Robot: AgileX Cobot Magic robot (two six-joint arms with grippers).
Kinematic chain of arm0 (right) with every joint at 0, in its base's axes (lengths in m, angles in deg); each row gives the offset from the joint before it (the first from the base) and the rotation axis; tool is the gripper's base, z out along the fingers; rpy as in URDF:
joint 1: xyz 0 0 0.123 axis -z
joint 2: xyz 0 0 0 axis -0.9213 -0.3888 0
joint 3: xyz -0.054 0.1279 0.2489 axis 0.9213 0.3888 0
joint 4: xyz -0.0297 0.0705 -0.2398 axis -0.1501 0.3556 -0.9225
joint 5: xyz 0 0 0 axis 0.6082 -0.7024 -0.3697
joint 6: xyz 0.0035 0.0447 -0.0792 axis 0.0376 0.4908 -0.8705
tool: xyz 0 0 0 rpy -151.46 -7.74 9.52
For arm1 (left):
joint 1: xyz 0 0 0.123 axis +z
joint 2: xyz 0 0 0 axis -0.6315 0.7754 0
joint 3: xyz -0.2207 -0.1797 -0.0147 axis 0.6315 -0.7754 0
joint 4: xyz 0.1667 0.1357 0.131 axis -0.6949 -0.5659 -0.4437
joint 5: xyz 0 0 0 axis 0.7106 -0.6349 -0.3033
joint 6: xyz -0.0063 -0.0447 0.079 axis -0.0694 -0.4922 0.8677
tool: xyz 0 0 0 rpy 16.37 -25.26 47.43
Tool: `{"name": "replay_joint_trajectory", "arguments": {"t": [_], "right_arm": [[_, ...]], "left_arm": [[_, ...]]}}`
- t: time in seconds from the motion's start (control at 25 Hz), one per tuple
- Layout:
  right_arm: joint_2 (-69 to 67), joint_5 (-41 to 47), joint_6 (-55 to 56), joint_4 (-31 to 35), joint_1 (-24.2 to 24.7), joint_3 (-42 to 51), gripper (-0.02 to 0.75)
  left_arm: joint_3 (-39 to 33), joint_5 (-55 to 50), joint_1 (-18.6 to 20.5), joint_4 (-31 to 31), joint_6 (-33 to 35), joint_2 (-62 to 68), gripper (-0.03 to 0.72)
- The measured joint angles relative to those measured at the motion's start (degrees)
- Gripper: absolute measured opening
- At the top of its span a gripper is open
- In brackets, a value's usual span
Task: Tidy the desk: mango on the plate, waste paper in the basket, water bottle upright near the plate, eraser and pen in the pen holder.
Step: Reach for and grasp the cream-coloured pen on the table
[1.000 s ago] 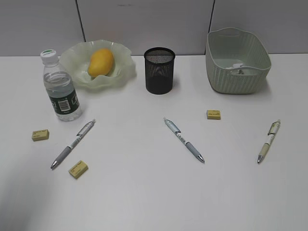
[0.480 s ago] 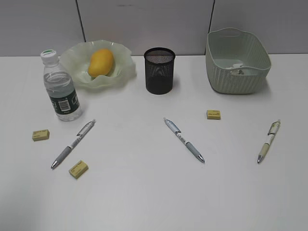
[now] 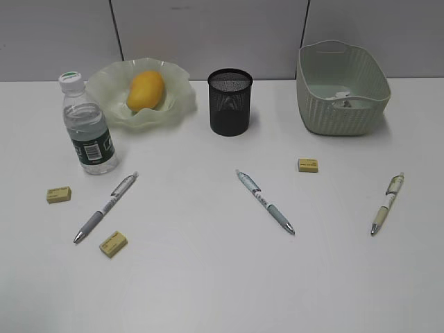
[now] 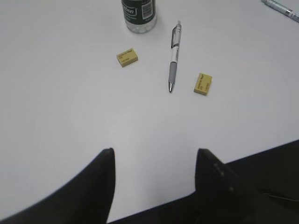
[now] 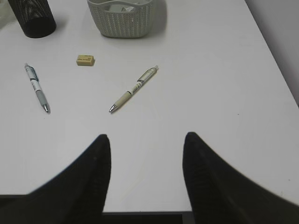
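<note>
Two black grippers hang over the near edge of the large plain white desk [image 3: 222, 277], each seen only from its own wrist camera and each with its fingers apart and nothing between them: the left gripper [image 4: 154, 151] and the right gripper [image 5: 146, 136]. Beyond the left one, on the left of the tabletop, lie a small yellow eraser [image 4: 127, 57], a grey-and-white pen [image 4: 173, 57] with its tip toward the near edge, and a second yellow eraser [image 4: 202, 84] just right of that tip; none of them touch. Just past them the small clear plastic water bottle [image 3: 86, 127] with white cap and dark green label stands upright, near the pale green translucent glass plate [image 3: 114, 83] with the ruffled rim, and the smooth oval yellow-orange mango [image 3: 146, 89] lies in that dish. Beyond the right gripper lie a beige-barrelled pen [image 5: 133, 88], a blue-and-white pen [image 5: 37, 87] to its left near the desk's middle, and a third yellow eraser [image 5: 86, 60] farther back between them. At the far edge the black wire-mesh cylindrical pen holder [image 3: 229, 101] stands upright between the dish and the pale sage-green woven-texture plastic basket [image 3: 341, 111] on the far right, where a crumpled wad of white waste paper [image 3: 345, 99] lies on the bottom.
</note>
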Motion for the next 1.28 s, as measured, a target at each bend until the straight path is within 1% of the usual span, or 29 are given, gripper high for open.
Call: {"name": "replay_joint_trajectory", "arguments": {"t": [0.24, 0.44, 0.72, 1.0, 1.12, 1.2, 1.28], "right_arm": [[0.0, 0.0, 0.0, 0.0, 0.0, 0.0, 0.404], [0.0, 0.0, 0.0, 0.0, 0.0, 0.0, 0.404], [0.0, 0.0, 0.0, 0.0, 0.0, 0.0, 0.404], [0.0, 0.0, 0.0, 0.0, 0.0, 0.0, 0.404], [0.0, 0.0, 0.0, 0.0, 0.0, 0.0, 0.404], [0.0, 0.0, 0.0, 0.0, 0.0, 0.0, 0.404], [0.0, 0.0, 0.0, 0.0, 0.0, 0.0, 0.404]], "left_arm": [[-4.4, 1.1, 0.0, -0.2, 0.2, -7.6, 0.416], [-5.3, 1.1, 0.0, -1.1, 0.5, -13.1, 0.414], [-6.0, 0.3, 0.0, -2.5, 0.6, -24.2, 0.414], [-6.0, 0.2, 0.3, -2.6, 0.3, -25.2, 0.4], [-6.0, 0.2, 3.5, -2.7, -0.7, -25.2, 0.385], [-6.0, 0.2, 7.2, -2.7, -0.9, -25.2, 0.37], [-6.0, 0.2, 9.6, -2.7, -1.1, -25.2, 0.357]]}}
